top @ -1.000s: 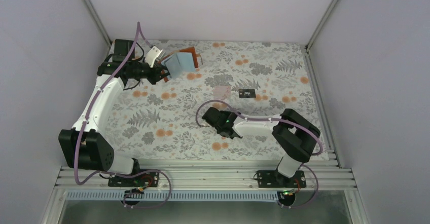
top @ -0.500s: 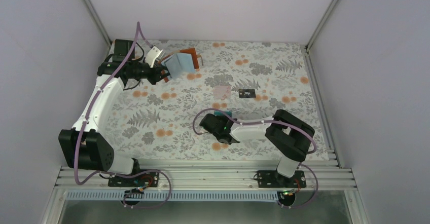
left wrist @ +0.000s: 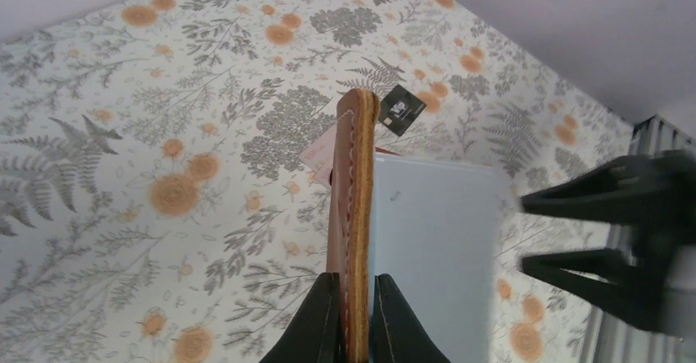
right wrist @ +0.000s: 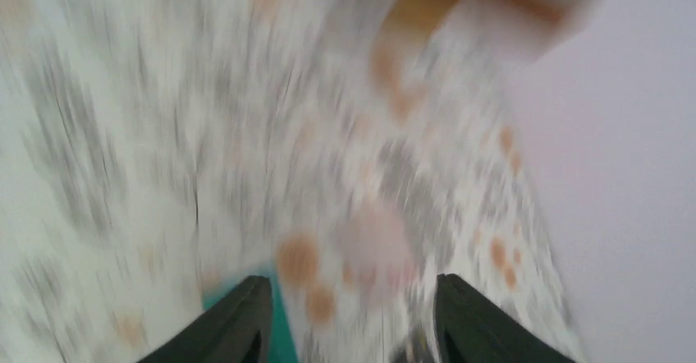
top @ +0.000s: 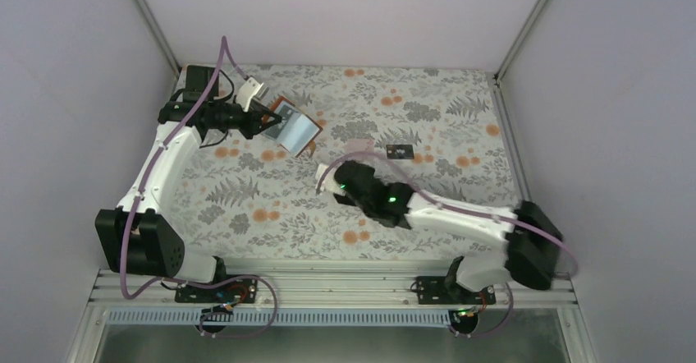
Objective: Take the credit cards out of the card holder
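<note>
The card holder (top: 294, 130), rust-brown outside and pale blue-grey inside, hangs over the far left of the table with my left gripper (top: 267, 122) shut on it. In the left wrist view its leather edge (left wrist: 353, 199) stands between the fingers and the blue inside (left wrist: 431, 240) faces right. A pale pink card (top: 359, 145) and a black card (top: 400, 151) lie flat on the cloth. My right gripper (top: 328, 176) hovers just short of the pink card (right wrist: 373, 240), jaws open with nothing between them (right wrist: 349, 305). A teal card (right wrist: 281, 330) shows beside its left finger. That view is blurred.
The flowered cloth (top: 427, 108) covers the table, with grey walls close on three sides. An aluminium rail (top: 328, 285) runs along the near edge. The right arm's dark fingers (left wrist: 607, 240) show at the right of the left wrist view, close to the holder.
My right arm has risen and its jaws have opened; the teal card is no longer between them. The left gripper has tilted the holder down towards the right.
</note>
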Motion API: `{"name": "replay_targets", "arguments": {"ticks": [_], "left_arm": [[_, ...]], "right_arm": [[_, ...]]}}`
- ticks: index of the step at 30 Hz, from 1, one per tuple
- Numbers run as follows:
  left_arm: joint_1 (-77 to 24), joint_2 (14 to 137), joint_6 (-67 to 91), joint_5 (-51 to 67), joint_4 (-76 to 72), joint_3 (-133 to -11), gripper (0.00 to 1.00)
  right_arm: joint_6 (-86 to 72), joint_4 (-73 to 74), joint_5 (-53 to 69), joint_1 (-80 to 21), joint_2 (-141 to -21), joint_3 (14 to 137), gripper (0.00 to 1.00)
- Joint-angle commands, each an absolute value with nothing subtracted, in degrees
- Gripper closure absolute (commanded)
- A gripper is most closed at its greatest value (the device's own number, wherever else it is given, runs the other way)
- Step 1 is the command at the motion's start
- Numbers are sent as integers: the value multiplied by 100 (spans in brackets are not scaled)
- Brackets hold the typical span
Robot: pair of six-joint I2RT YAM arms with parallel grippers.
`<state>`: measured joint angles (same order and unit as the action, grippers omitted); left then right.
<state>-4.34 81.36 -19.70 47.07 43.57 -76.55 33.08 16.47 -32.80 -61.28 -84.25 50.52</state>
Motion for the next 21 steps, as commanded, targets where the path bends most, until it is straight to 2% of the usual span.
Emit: {"name": "replay_targets", "arguments": {"ticks": [1, 4, 6, 8, 12, 14, 16, 21], "left_arm": [[-436, 8029, -2063, 5111, 4285, -7554, 97], [-452, 7985, -2013, 5183, 4100, -7382, 98], [-453, 8022, -1880, 5236, 4050, -7393, 98], [-453, 8052, -1813, 5325, 4021, -7434, 98], [-453, 7980, -1627, 5358, 3820, -7355, 98], [-427, 7935, -1607, 5818, 3824, -7351, 98], [-390, 7904, -1657, 6448, 3970, -7492, 98], [-273, 7890, -1829, 7254, 4318, -7944, 98]], "right_arm": [[2067, -684, -638, -6078, -6709, 5098, 42], [563, -2418, 203, -5728, -6416, 4530, 32], [-560, -2670, 588, -5378, -6621, 4727, 32], [-1488, -2480, 268, -5306, -6922, 5127, 32], [-2408, -3062, 785, -5273, -7587, 5569, 39], [-2679, -2877, 1028, -5176, -7932, 5844, 48], [-3282, -3079, 1662, -4859, -8124, 5753, 54], [-3792, -3663, 2816, -4340, -8236, 5410, 56]]}}
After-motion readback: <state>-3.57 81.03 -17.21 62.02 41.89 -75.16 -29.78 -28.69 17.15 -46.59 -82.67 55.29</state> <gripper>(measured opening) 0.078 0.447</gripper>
